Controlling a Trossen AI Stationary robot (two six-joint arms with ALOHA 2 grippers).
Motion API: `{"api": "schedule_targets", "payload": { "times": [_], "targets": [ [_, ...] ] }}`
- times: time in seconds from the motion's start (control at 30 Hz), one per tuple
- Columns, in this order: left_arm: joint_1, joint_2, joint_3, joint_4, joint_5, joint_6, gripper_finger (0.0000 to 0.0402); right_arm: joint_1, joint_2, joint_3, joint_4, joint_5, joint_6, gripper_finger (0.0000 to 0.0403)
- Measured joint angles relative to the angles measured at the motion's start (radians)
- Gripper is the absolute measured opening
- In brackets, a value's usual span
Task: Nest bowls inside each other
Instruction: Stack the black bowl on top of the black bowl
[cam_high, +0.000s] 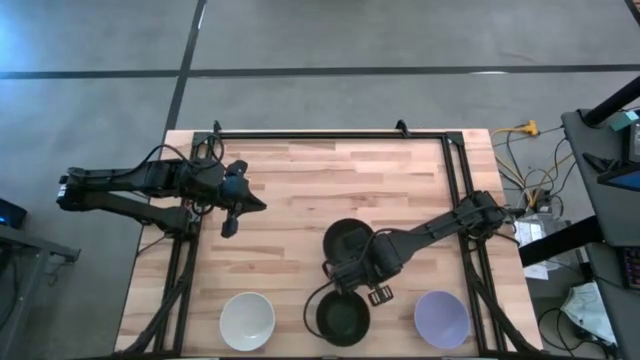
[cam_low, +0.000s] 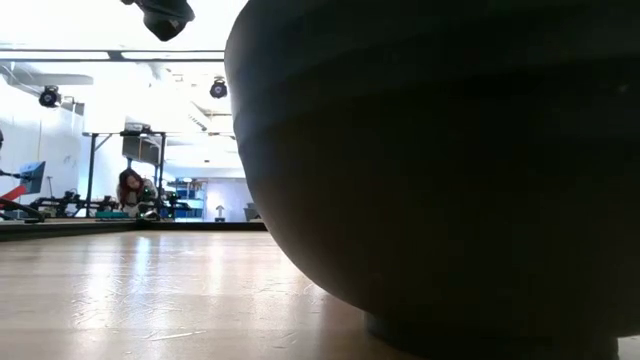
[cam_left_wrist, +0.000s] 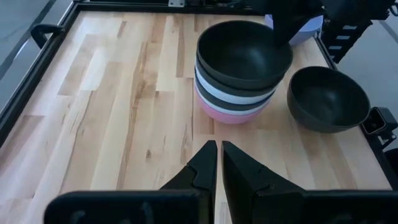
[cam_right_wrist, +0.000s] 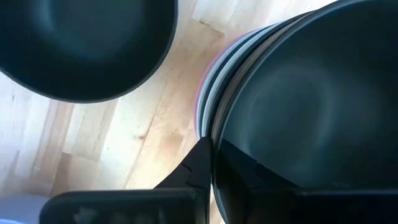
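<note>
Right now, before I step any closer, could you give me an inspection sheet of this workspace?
Surface: wooden table, bare between the bowls.
Job's things: stack of bowls, pink at the bottom and black on top; beside it a single black bowl; along the same table edge a white bowl and a lavender bowl, each apart.
Clutter: nothing seen.
Hands: left hand shut and empty, waiting at the table's left side; right hand at the stack's rim.
Cables: loose cables off the table's right edge.
Surroundings: grey floor; a person far back in the room.
</note>
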Motion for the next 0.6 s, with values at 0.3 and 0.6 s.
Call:
{"api": "schedule_targets", "payload": {
  "times": [0.3, 0.6],
  "targets": [
    [0.0, 0.0, 0.0, 0.0, 0.001, 0.026, 0.0008, -0.001, -0.013, 0.0, 0.0, -0.001, 0.039, 0.0048],
    [0.0, 0.0, 0.0, 0.0, 0.001, 0.026, 0.0008, 0.0, -0.054, 0.019, 0.001, -0.001, 0.039, 0.0058]
  ]
}}
